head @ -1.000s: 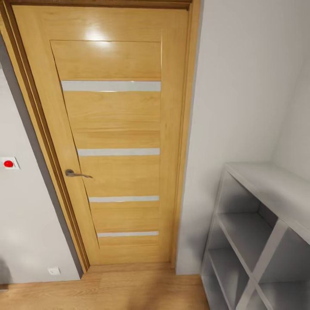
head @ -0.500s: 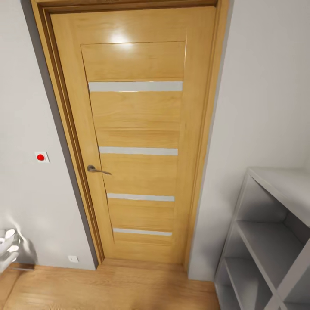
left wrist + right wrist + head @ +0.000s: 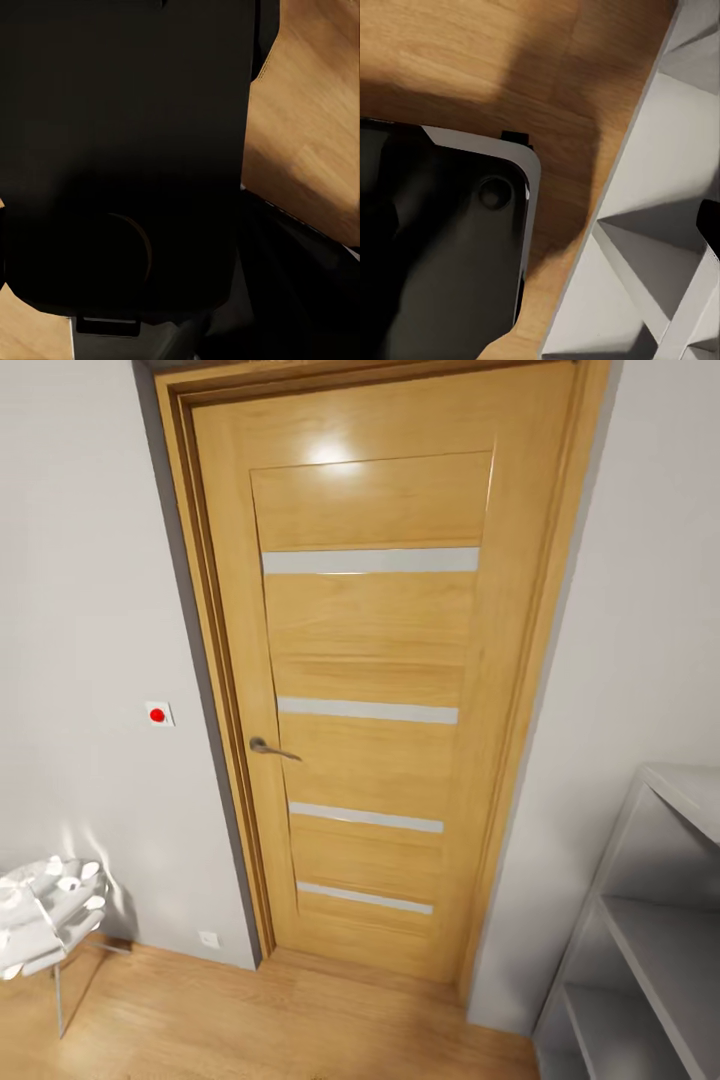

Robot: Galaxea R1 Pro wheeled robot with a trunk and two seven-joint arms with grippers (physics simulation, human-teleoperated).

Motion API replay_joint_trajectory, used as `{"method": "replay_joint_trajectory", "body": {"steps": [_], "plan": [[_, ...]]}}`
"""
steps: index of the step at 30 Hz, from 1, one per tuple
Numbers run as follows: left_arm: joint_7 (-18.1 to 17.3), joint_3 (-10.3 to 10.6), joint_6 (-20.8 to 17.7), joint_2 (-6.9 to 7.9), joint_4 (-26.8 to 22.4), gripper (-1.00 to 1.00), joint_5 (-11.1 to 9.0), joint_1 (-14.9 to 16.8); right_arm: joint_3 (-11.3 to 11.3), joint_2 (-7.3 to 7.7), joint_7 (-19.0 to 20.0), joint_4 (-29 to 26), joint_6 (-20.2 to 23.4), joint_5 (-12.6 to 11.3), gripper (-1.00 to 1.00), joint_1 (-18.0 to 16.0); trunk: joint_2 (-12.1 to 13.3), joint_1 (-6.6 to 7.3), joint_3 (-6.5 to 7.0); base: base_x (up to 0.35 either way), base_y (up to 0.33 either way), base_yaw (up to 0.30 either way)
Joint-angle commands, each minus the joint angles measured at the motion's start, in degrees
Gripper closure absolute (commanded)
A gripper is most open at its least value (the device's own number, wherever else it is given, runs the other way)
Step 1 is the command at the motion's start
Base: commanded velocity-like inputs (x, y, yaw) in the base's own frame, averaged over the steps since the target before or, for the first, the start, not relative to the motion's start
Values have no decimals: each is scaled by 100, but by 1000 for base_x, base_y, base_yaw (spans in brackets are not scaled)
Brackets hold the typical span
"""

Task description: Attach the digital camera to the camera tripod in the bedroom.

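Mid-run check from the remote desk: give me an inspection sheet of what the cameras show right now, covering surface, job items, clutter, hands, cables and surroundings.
Surface: light wood plank floor, bare where visible.
Job's things: camera and tripod, nothing seen.
Clutter: crumpled white pile on a thin-legged stand at the head view's lower left, beside the wall; what it is cannot be told.
Hands: fingers cannot be made out; dark robot body panels fill much of both wrist views, so open or shut cannot be told.
Cables: nothing seen.
Surroundings: closed oak door with four pale glass strips, metal lever handle, red-dotted wall switch, white wall socket, grey open shelf unit to the right.
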State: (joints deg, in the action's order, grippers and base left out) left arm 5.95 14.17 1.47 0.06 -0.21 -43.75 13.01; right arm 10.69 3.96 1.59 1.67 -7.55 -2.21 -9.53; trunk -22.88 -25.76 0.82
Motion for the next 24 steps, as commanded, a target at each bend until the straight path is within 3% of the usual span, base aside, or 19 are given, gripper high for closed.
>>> {"method": "replay_joint_trajectory", "body": {"steps": [1,7,24], "plan": [[20,49,6,4,-10,100,-19,0,28,-1,17,18,-37,-22,-100,-5,-4,-2,-2,0,0,269],[20,58,10,86,-74,100,21,0,20,-2,9,18,-64,-13,-100,-5,-4,-2,-2,0,0,270],[21,68,11,96,-66,100,41,0,12,0,8,25,-15,-43,-100,-5,-4,-2,-2,0,0,290]]}}
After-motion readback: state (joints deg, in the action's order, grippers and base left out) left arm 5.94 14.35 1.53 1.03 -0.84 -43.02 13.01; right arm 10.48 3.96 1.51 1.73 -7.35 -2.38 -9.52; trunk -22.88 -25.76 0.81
